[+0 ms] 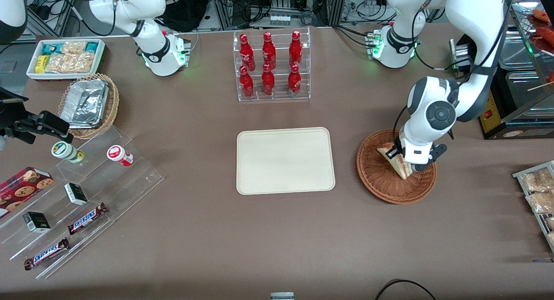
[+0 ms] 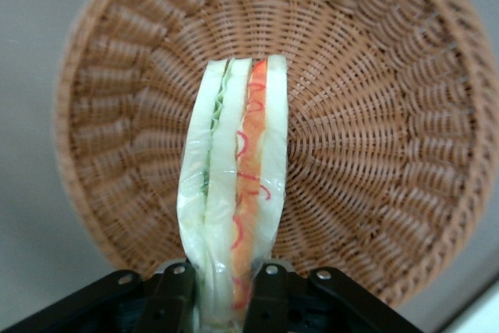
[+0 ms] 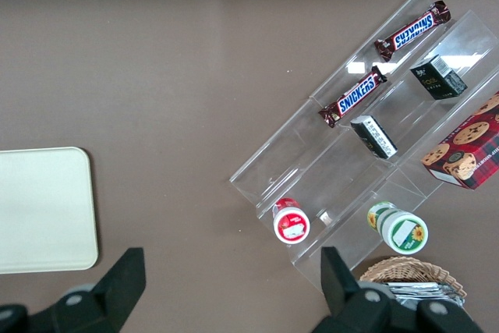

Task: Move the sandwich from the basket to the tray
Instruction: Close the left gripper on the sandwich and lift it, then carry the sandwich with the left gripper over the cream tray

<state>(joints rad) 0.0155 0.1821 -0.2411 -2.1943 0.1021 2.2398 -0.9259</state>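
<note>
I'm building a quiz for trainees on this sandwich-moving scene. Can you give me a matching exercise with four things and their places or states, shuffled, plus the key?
Things:
1. sandwich
2. tray
3. basket
4. gripper

States:
A. nothing lies on it, beside the basket
B. woven, reddish-brown, under the sandwich
C. jaws shut on the sandwich, over the basket
D. held on edge between the jaws

Pairs: 1-D, 2-A, 3-B, 4-C
</note>
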